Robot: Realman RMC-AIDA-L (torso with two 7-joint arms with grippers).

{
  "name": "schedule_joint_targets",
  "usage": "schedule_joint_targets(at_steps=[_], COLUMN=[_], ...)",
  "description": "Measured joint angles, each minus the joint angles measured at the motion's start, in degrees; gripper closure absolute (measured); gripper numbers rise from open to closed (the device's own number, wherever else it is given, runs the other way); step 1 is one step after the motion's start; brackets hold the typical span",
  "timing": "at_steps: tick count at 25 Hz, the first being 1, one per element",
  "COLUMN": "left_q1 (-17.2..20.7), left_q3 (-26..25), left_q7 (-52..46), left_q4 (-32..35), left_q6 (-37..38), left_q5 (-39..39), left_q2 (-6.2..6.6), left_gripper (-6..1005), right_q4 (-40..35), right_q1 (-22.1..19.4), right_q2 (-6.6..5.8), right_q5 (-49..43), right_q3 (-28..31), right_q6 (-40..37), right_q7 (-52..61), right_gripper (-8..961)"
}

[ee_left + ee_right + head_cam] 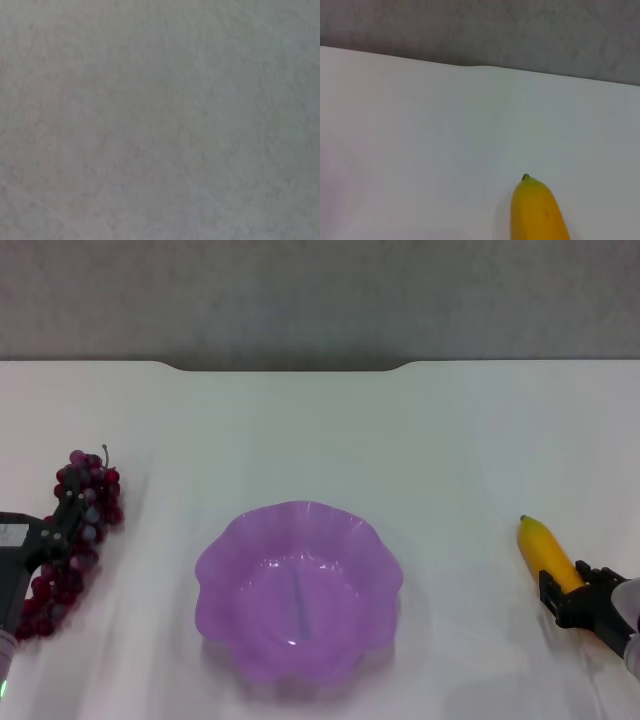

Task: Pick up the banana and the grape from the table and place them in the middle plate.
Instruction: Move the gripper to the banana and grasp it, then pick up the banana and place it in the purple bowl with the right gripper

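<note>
Head view shows us the white table point(320, 430) first, with a notch cut in its far edge at 12 o'clock. Next in size is the purple middle plate point(222, 570) with its wavy rim, sitting in the middle of the table toward 6 o'clock, with nothing in it.

At 9 o'clock we see the grape point(80, 525), a long dark red bunch. It lies on the table, running from its thin stem at the far end down toward us. Our left gripper point(58, 532) is right at the bunch, black fingers on both sides of it, but we cannot tell if it is squeezing.

At 3 o'clock lies the banana point(546, 552). Its long side points away from us and a bit toward the plate, dark tip far. Our right gripper point(572, 600) wraps the near end of the banana, clamped around it.

Both fruits sit well apart from the plate.
</note>
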Motion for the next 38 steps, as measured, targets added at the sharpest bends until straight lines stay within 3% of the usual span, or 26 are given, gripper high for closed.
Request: schedule_joint_targets(at_steps=[9, 23, 30, 32, 33, 38], left_q1=[0.0, 0.1, 0.4, 0.5, 0.5, 0.3], left_q3=[0.0, 0.0, 0.0, 0.0, 0.0, 0.4], left_q7=[0.0, 0.0, 0.0, 0.0, 0.0, 0.0], left_q4=[0.0, 0.9, 1.3, 1.3, 1.3, 1.4], left_q6=[0.0, 0.0, 0.0, 0.0, 0.0, 0.0], left_q5=[0.0, 0.0, 0.0, 0.0, 0.0, 0.0], left_q2=[0.02, -0.13, -0.23, -0.24, -0.24, -0.24], left_gripper=[126, 127, 127, 127, 127, 127], right_q4=[0.0, -0.4, -1.5, -1.6, -2.0, -2.3], right_q1=[-0.1, 0.4, 0.5, -0.1, -0.6, -0.2], right_q2=[0.00, -0.38, -0.53, -0.57, -0.60, -0.55], right_q5=[-0.1, 0.3, -0.3, -2.8, -7.6, -16.0], right_q3=[0.1, 0.8, 0.4, -0.3, -0.6, -0.6], right_q6=[0.0, -1.8, -14.5, -21.0, -28.6, -35.9], right_q7=[-0.3, 0.2, 6.5, 9.6, 12.5, 18.8], right_gripper=[457, 461, 463, 463, 463, 464])
